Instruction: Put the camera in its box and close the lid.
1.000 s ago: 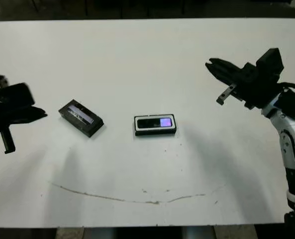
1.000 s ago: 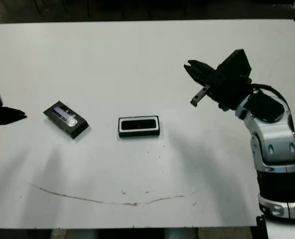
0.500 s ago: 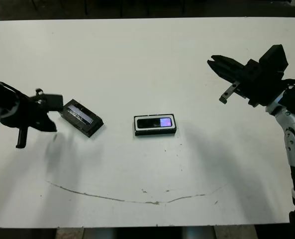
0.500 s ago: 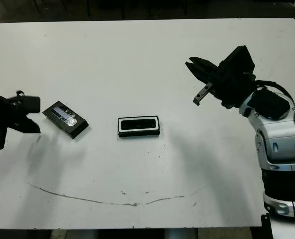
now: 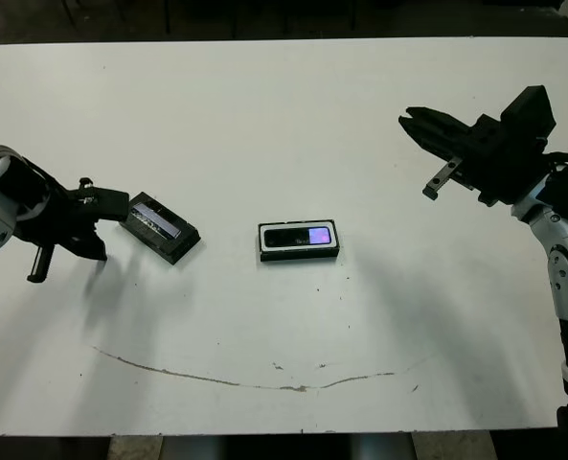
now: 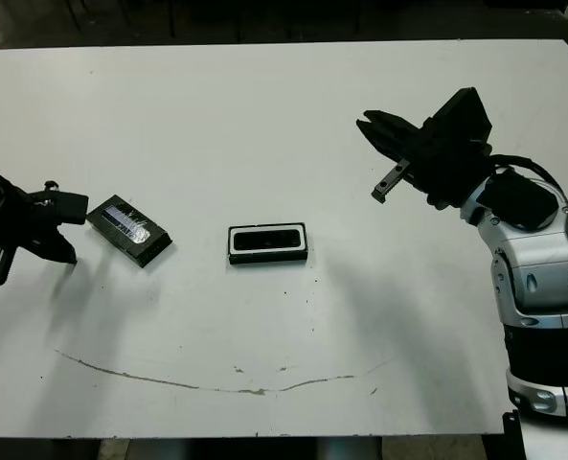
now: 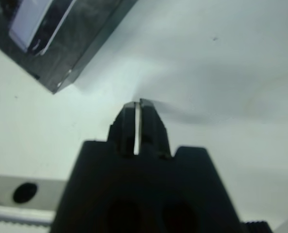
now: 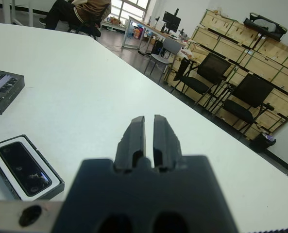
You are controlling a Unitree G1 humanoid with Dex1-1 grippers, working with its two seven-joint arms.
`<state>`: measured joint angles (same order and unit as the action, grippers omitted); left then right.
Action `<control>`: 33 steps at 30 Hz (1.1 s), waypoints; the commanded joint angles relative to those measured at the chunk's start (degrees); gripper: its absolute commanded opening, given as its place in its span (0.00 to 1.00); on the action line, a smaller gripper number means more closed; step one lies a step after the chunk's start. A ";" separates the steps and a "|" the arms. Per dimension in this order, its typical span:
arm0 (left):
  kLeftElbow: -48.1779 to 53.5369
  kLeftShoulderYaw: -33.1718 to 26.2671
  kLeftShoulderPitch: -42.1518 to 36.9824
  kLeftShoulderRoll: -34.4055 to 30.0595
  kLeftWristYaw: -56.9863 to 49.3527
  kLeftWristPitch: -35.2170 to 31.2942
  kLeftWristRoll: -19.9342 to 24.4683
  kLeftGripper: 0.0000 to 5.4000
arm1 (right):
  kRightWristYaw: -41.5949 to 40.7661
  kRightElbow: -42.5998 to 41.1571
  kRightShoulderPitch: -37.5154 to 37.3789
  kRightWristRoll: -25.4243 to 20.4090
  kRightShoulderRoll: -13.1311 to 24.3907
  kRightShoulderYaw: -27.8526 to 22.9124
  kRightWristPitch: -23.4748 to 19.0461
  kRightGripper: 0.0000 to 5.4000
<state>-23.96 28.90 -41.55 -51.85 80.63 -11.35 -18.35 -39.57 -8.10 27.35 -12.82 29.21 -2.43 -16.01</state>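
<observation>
Desk point(image 5: 284, 115): white, with a thin dark scuff line point(image 5: 236, 383) curving across its near part.

Right arm point(image 6: 533, 278), grey and black, comes up from the desk's right edge. Right gripper point(image 6: 372, 128) hangs above the desk, well right of the box and pointing toward the middle. Jaws together, only a narrow slit between the fingers in the right wrist view, nothing held.

Left arm point(image 5: 1, 196) comes in from the left edge. Left gripper point(image 5: 116, 201) sits low, its tip just beside the lid's left end; can't tell from these views whether it touches. Jaws together, a thin slit between them in the left wrist view, empty.

Lid point(image 5: 161, 226): black slab with a glossy strip on top, lying flat on the desk left of centre and turned at an angle to the box. It is well apart from the box.

Box point(image 5: 299, 241): shallow tray, white lining showing as a rim, sitting at desk centre, long side across the view, uncovered.

Camera point(image 5: 301, 236): lying flat inside the box, purple-blue patch toward the right end.

Person seated beyond the desk point(image 8: 80, 12), visible in the right wrist view, along with chairs point(image 8: 207, 73) and wooden crates point(image 8: 245, 48).
</observation>
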 commanded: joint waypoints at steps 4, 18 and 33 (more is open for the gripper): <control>-3.66 -1.30 3.98 4.07 -4.18 -0.13 0.17 0.00 | -0.19 0.47 0.10 0.36 0.59 0.60 0.43 0.00; -1.87 -8.43 7.29 7.17 -12.53 -1.57 4.06 0.00 | 0.45 -0.39 -0.25 1.36 1.20 1.01 -0.41 0.00; -6.06 -7.91 5.53 12.85 -15.42 -4.54 4.48 0.00 | 0.88 -1.23 -0.71 2.07 1.68 1.40 -0.98 0.00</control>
<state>-27.39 18.59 -39.03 -41.45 64.93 -14.59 -13.41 -38.66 -9.12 27.34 -10.93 30.04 -1.33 -16.16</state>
